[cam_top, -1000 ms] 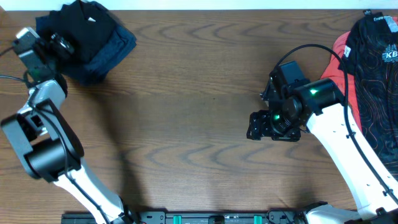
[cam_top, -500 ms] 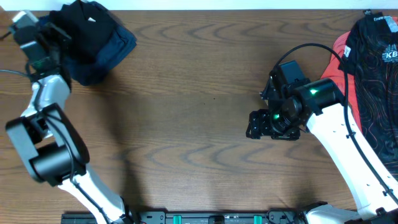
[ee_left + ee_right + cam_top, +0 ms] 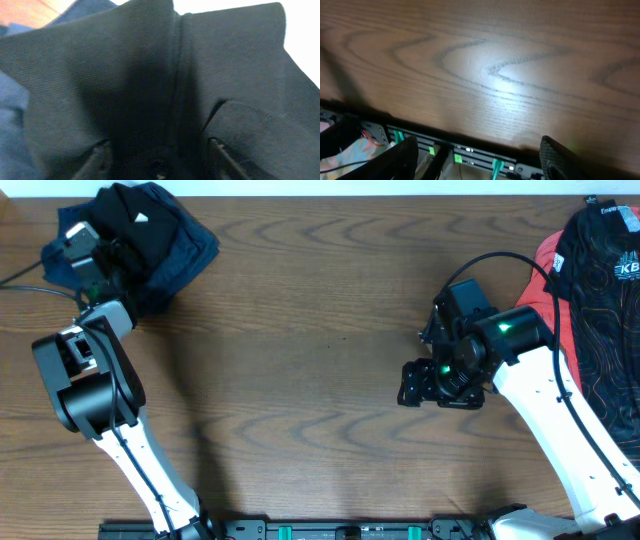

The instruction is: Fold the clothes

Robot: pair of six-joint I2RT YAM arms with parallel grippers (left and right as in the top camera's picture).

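Logging item one, black garment (image 3: 140,215): bunched heap, not flat, lying partly on top of the navy garment (image 3: 190,250) at a far corner of the table (image 3: 300,330). I see no clear long axis from overhead. In the left wrist view its one seam (image 3: 175,75) runs straight away from the jaws.

Item two, left gripper (image 3: 112,248): pressed into the near-left flank of the black garment, touching it. The fingers (image 3: 97,155) stand apart with black cloth filling the gap and rising ahead of them. I judge the jaws parted rather than pinching, though the cloth hides much of them.

Item three, right gripper (image 3: 420,383): well apart from the black garment, across the bare middle of the table. Its jaws are open and hold nothing, with the table's edge and a black rail between them in the right wrist view.

Item four, remaining clothes: coral-pink garment (image 3: 545,255) and red-lined garment (image 3: 600,330), heaped at the end of the table farthest from the black garment, just beyond the right arm.

Governing relation, as I read it: the black garment lies directly ahead of and between the left jaws, so the left arm is by far the nearer. The seam direction, in line with the jaws, decides where I would close.
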